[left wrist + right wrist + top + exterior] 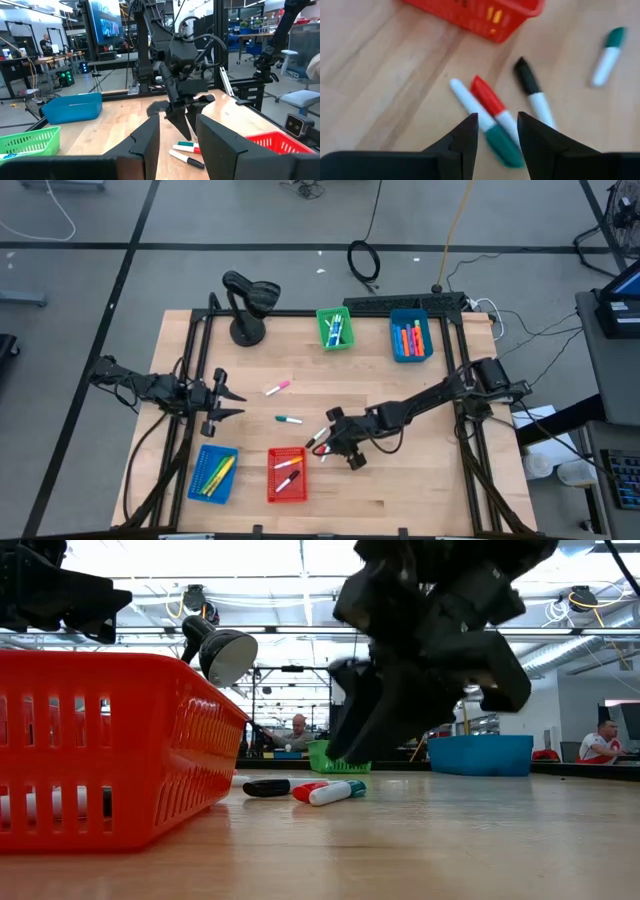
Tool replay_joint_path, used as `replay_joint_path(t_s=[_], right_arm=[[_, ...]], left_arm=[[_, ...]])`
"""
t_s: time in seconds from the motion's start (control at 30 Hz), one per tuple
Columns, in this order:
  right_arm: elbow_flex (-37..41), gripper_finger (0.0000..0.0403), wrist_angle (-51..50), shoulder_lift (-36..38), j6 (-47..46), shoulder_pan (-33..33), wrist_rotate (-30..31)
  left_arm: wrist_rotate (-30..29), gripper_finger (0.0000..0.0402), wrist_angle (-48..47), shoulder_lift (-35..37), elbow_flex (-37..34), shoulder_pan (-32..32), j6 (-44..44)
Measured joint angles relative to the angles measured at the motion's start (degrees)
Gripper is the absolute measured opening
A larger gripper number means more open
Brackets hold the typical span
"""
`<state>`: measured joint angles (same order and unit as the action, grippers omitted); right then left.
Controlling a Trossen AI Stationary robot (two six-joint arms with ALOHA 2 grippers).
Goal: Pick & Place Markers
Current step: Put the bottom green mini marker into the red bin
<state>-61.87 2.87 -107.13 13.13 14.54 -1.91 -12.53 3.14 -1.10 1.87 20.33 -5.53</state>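
Three markers lie side by side on the table beside the red basket: one green-capped, one red-capped, one black-capped. My right gripper hangs open just above them, slanting down, its fingers over the green and red ones without touching; from table height it is clear of them. Another green-capped marker lies farther off, and a pink one lies beyond it. My left gripper waits open and level at the table's left side.
The red basket holds markers near the front edge, and a blue basket with yellow ones stands to its left. A green basket and a blue basket stand at the back, beside a black lamp.
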Motion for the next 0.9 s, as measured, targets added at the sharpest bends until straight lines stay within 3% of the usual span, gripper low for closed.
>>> replay_joint_path(t_s=[0.47,0.6,0.77,0.9], right_arm=[[-0.22,0.0124,-1.67,-4.24,0.91,-0.28,-1.16],[-0.28,0.0094,-3.61,-4.24,0.39,-0.27,-1.18],[-0.26,0.0028,-6.13,-4.22,-1.61,-0.25,-1.22],[-0.22,0.0024,-6.18,-4.24,-1.79,0.09,-1.20]], left_arm=[[0.00,0.0134,0.02,0.00,0.00,-0.02,-0.01],[-0.01,0.0134,0.02,0.00,0.00,-0.02,-0.01],[0.00,0.0134,0.02,0.00,0.00,-0.02,-0.01],[0.00,0.0134,0.02,-0.02,0.00,-0.01,0.01]])
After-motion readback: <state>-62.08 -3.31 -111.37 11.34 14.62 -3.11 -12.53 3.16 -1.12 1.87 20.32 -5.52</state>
